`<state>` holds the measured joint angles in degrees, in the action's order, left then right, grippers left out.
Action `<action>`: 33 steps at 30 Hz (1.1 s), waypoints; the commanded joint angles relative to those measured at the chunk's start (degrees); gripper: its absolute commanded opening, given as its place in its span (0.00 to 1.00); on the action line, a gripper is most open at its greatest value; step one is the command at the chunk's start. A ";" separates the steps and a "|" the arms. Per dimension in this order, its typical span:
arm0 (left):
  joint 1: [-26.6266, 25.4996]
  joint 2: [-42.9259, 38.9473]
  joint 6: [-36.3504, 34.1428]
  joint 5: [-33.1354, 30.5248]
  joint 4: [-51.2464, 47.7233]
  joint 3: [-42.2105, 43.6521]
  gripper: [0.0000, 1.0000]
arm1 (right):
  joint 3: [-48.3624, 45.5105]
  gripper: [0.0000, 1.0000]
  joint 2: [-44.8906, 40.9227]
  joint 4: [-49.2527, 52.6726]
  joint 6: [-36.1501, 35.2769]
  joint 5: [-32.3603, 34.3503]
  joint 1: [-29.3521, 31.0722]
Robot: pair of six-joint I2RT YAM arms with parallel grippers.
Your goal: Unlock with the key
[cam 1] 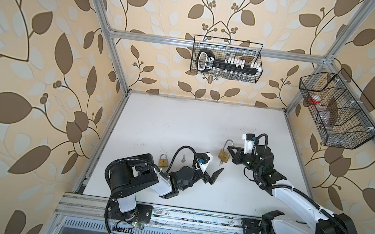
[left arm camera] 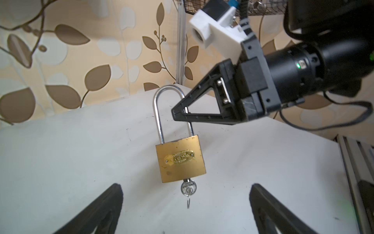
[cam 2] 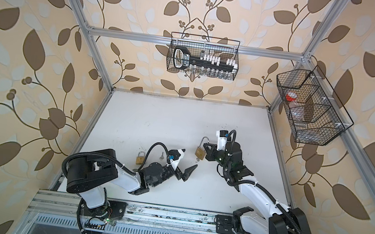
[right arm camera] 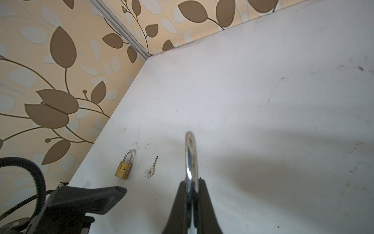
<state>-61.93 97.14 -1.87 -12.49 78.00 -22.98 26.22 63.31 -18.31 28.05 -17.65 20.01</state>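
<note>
Obs: right gripper (left arm camera: 182,114) pinches one leg of the shackle (left arm camera: 157,113) and holds the brass padlock (left arm camera: 181,160) hanging clear above the tabletop (cam 1: 181,121), body down. The key (left arm camera: 188,188) sits in the keyway on the underside, with its head and a small ring (left arm camera: 188,200) dangling below. The left gripper (cam 1: 213,175) is spread wide and empty, just short of the key and facing it. Both shackle legs appear seated in the body, so I judge the lock not yet released. Step in hand, as I read it, is to take the key head and turn it. Notes for doing it well: bring the left gripper in along the key's axis so the pads close flat on the broad faces of the head, not on the ring. Grip close to the lock body, and rotate about the key's own line without pushing sideways, since the padlock hangs from a single pinch point and will likely swing or twist. The right gripper should keep a firm pinch to react the torque. Watch for the free shackle leg popping up. A second padlock (cam 1: 163,160) and a loose key (cam 1: 184,158) lie on the tabletop well to the left and are not needed here.
</note>
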 commanded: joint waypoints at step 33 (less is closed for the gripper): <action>24.57 -22.72 6.35 60.06 -37.82 -7.95 0.68 | -8.47 0.00 -12.59 -27.08 -2.70 -19.44 1.39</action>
<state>-38.13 73.87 3.33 42.52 37.85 -28.64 17.78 52.25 -40.29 25.85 -36.91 21.32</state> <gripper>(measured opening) 0.685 0.057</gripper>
